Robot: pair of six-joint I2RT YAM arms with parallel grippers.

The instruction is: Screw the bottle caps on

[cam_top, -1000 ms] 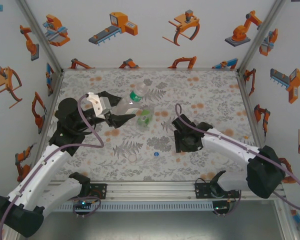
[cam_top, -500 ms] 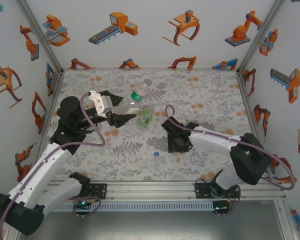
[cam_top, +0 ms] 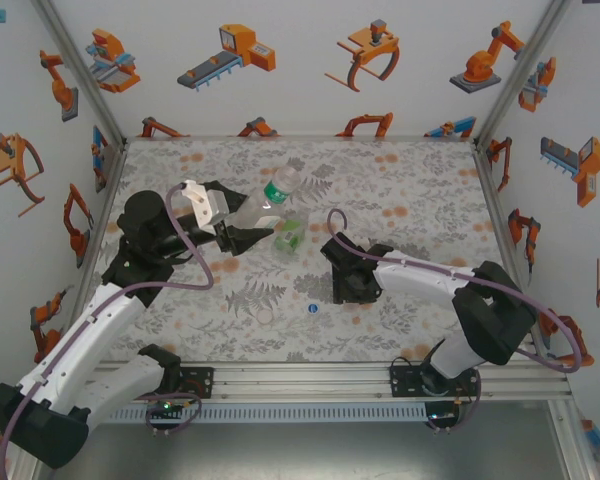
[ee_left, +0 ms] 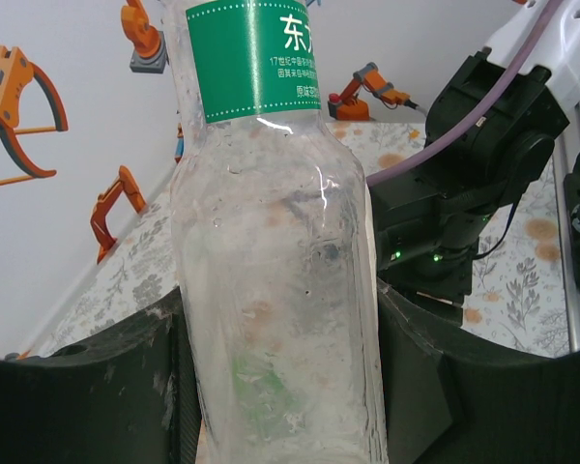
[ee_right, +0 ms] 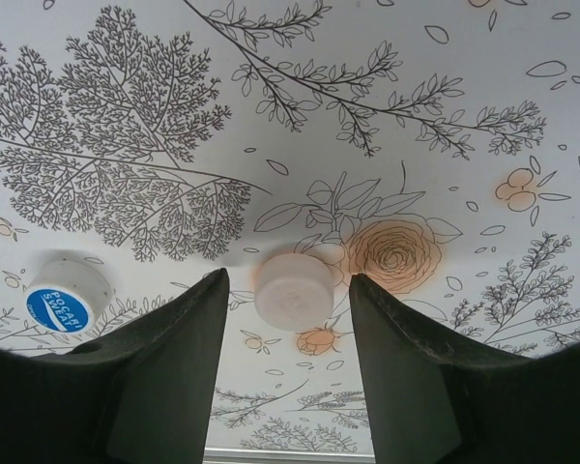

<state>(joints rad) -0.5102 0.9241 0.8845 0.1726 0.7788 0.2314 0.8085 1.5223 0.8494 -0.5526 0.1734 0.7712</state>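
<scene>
The left fingers (ee_left: 87, 406) are clamped on the labelled bottle (ee_left: 271, 242), and the white cap (ee_right: 293, 290) lies centred between the parted right fingers (ee_right: 155, 367).

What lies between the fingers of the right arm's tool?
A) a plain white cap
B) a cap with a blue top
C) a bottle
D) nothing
A: the right wrist view shows the white cap between the fingers of the right tool, the blue-topped cap outside them.

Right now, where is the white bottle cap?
In the right wrist view, the white cap lies on the mat, framed between the fingers of the open right gripper, the blue-topped cap to its left.
</scene>
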